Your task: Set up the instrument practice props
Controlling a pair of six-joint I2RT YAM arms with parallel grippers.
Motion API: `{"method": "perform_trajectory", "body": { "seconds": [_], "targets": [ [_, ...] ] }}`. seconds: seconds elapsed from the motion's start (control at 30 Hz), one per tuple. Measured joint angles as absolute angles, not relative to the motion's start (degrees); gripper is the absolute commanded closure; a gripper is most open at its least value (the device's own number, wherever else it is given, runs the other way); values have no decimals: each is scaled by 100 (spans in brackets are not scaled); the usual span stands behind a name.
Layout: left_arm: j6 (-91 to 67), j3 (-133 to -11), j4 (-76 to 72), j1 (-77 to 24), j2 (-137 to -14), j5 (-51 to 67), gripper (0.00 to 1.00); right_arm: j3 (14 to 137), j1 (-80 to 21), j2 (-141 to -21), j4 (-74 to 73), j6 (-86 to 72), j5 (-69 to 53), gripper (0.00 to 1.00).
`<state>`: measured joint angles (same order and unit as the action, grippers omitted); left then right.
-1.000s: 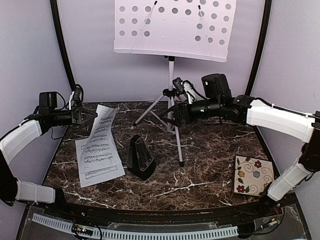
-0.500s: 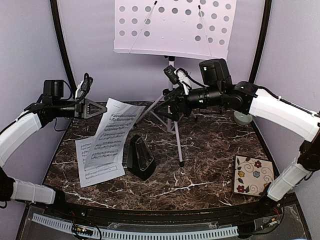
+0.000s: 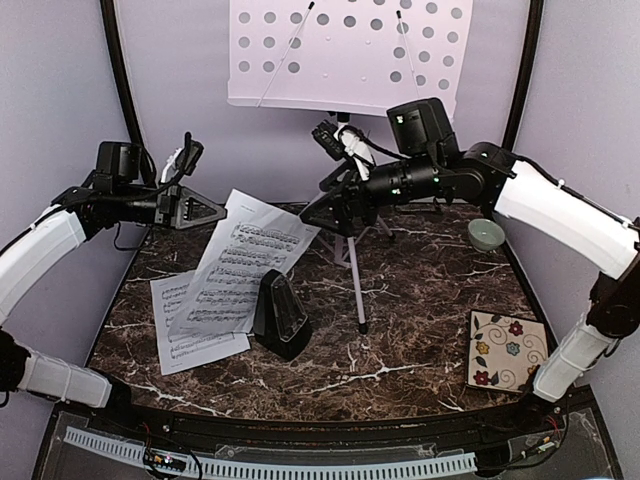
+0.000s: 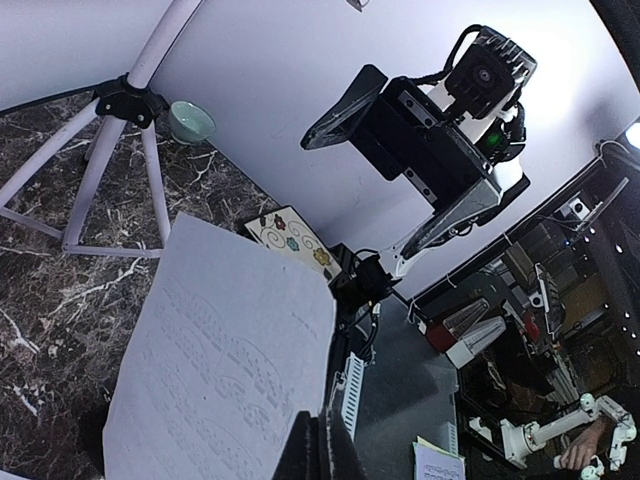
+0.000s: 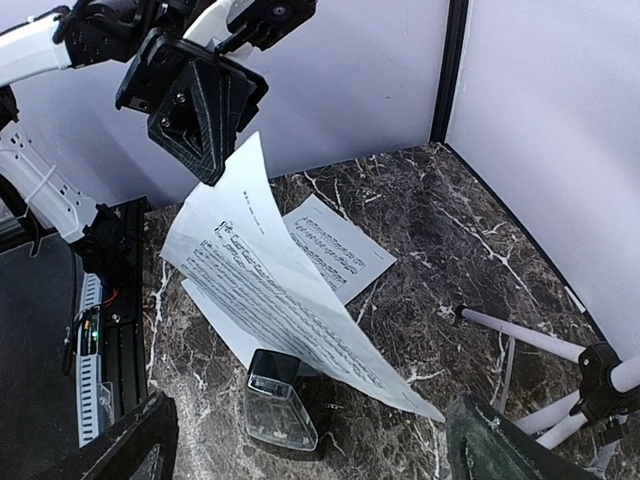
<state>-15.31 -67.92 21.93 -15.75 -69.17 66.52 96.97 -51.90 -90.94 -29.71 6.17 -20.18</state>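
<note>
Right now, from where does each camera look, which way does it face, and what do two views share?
Top external: above and behind the bases, facing forward and down at the music stand and table; left arm and right arm show.
Left wrist: on the left arm, facing across to the right gripper; left gripper pinches the lifted sheet.
Right wrist: on the right arm, facing down-left at the metronome; its spread fingers fill the lower corners.
Shared: both wrist views show the lifted sheet, from opposite faces.

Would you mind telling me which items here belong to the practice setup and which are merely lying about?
Belonging to the job: music stand, lifted music sheet, flat music sheet, metronome.
Lying about: floral tile, green bowl.
</note>
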Motion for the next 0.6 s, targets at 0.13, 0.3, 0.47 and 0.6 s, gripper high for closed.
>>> {"method": "perform_trajectory", "body": {
  "seconds": [0.13,0.3,0.47,0.6],
  "targets": [
    [-1428,-6995,2425,-1669,-7030,6637,100,9800,-5277,-9223,-3046,722,-1959,8],
    [-1321,-7249,2641,-1800,-7199,6617,100,9800,-5400,-9365,-3131,790,-1940,8],
    [-1243,-7583,2812,-1946,-7295,6587,100,9856,-5450,-9500,-3159,834,-1859,4],
    [-1264,-7695,2805,-2036,-7290,6622,100,10151,-5450,-9664,-3253,1131,-1765,1]
  ]
}}
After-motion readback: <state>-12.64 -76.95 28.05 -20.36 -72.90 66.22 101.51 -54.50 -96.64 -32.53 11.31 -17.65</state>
